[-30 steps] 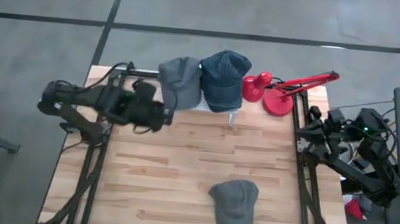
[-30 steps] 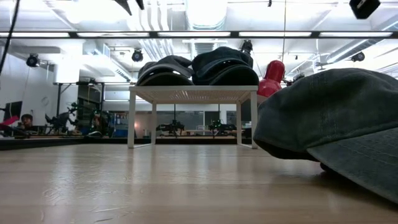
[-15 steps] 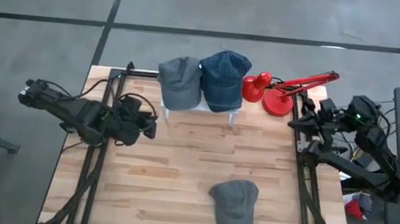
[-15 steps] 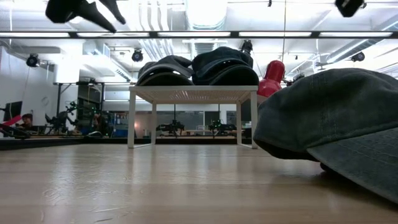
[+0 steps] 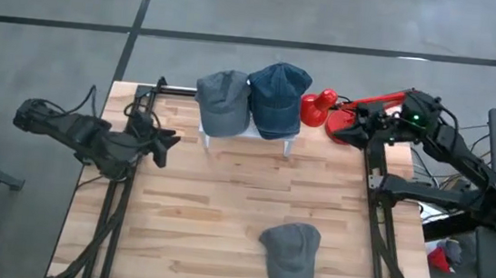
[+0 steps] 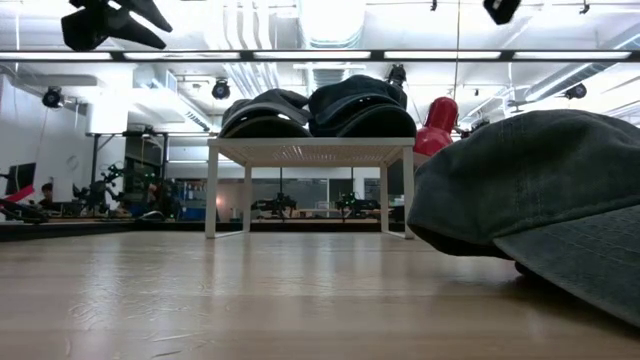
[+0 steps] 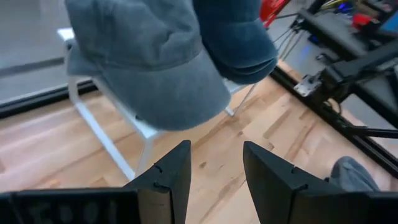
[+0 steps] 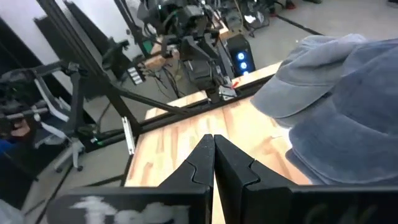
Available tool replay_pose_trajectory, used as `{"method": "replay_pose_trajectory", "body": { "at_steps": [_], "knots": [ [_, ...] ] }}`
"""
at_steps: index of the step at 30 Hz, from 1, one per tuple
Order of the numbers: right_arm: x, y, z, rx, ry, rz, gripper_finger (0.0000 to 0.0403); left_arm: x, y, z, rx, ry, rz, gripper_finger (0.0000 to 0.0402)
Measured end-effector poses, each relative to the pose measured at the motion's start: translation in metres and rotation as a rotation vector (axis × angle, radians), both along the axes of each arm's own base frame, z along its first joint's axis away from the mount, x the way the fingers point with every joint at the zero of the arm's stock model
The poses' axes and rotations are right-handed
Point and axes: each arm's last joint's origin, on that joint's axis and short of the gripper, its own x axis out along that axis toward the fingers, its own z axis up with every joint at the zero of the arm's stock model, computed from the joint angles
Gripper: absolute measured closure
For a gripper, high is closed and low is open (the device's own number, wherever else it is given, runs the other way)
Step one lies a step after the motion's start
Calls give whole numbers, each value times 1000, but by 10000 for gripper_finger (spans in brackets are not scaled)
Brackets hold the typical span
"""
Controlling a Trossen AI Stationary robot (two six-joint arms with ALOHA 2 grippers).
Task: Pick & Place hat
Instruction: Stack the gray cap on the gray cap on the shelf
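The left gripper (image 5: 167, 140) hangs over the left part of the bench (image 5: 223, 210), fingers parted with nothing between them, pointing toward the small white rack (image 5: 246, 135) at the far edge. In its wrist view the two dark fingers (image 7: 171, 171) frame the rack's white legs and the two caps on top — a grey cap (image 7: 149, 62) and, touching it, a dark blue cap (image 7: 239, 34). The right gripper (image 5: 359, 122) is clenched with nothing in it, hovering at the far right corner by the red desk lamp (image 5: 346, 112). A third hat, the grey one (image 5: 292, 253), lies by itself on the near part of the bench — well apart from both grippers and the rack, brim toward the near edge.
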Motion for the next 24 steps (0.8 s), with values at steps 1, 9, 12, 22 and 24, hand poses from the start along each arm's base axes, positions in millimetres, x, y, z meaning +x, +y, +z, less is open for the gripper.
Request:
{"method": "replay_pose_trajectory", "body": {
  "at_steps": [1, 9, 12, 22, 24],
  "knots": [
    [6, 1, 1, -4, 12, 3, 394, -2, 1, 0, 12, -10, -10, 259],
    [53, 22, 0, -16, 208, 27, 394, -16, 5, -12, 54, -44, -52, 259],
    [69, 37, 0, -2, 259, 39, 394, -20, 6, -16, 57, -46, -80, 259],
    [96, 99, -18, 96, 542, -42, 394, -29, 8, -22, 94, -44, -142, 259],
    [101, 112, -22, 132, 573, -55, 394, -30, 8, -24, 108, -31, -160, 259]
  ]
}}
